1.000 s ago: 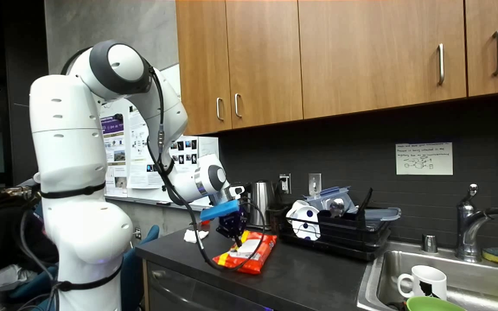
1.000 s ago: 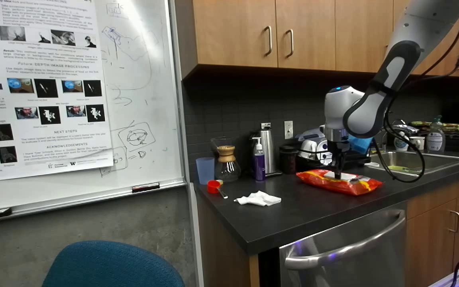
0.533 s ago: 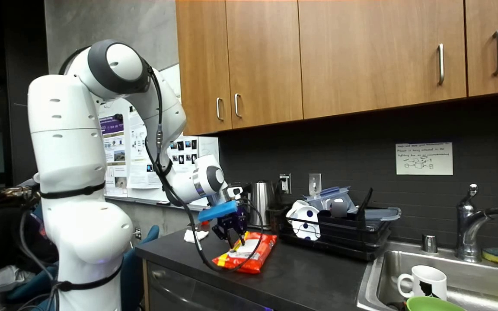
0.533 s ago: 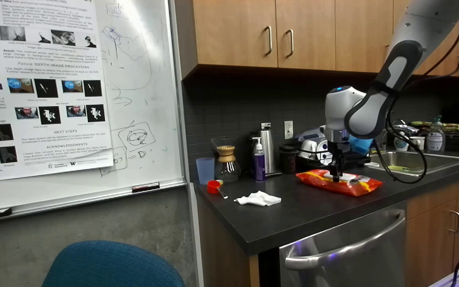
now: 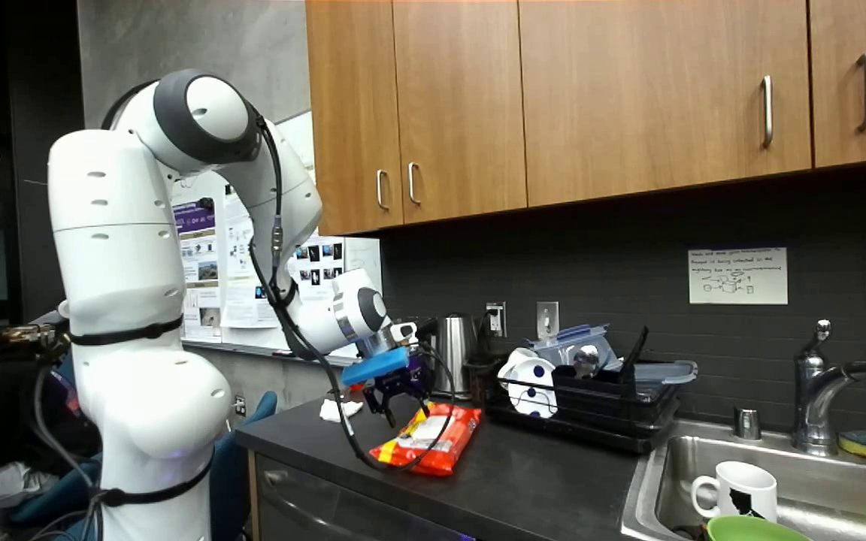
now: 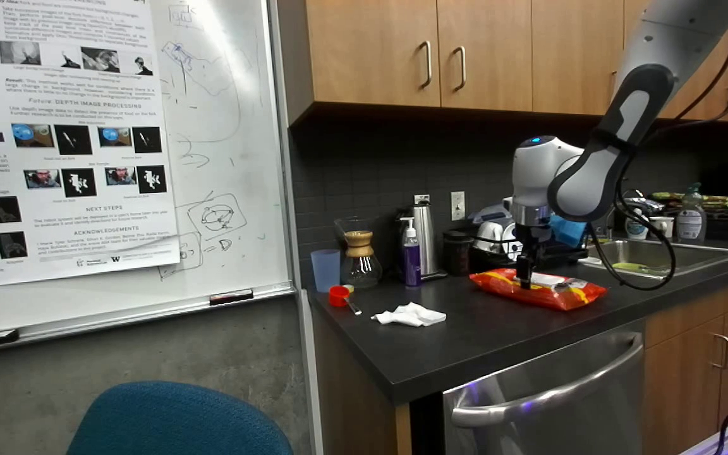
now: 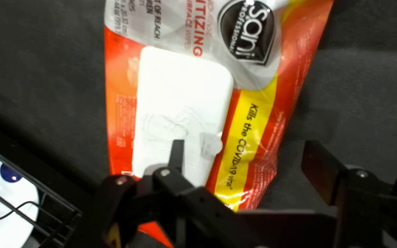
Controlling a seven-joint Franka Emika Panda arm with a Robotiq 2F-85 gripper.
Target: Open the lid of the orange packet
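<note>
gripper (image 7: 244,148) points down over the counter (image 7: 364,96), its two fingers (image 7: 176,156) spread wide apart. partly beneath it lies the orange packet (image 7: 245,137), and the white lid (image 7: 184,86) sits flat on the packet's top. in the wrist view one finger shows over an end of the lid, the other over the counter just past the packet's edge; whether the first one touches the lid, i can't tell. just above the fingers is a blue block (image 5: 375,367).

near the gripper, to its left in an exterior view, a crumpled white tissue (image 6: 409,315) rests on the counter. off to the side of the finger over the lid stands a black dish rack (image 5: 591,398), and in it a white blue-spotted piece (image 7: 19,193). behind the gripper are a steel kettle (image 6: 428,246) and a purple pump bottle (image 6: 412,262); farther off, on the tissue's side, a red scoop (image 6: 339,296), a glass carafe (image 6: 361,272) and a blue cup (image 6: 325,270). well away, beyond the rack, the sink (image 5: 637,503) holds a white mug (image 5: 745,481) and a green bowl (image 5: 752,530). high above the gripper hang wooden cupboards (image 5: 455,105).
</note>
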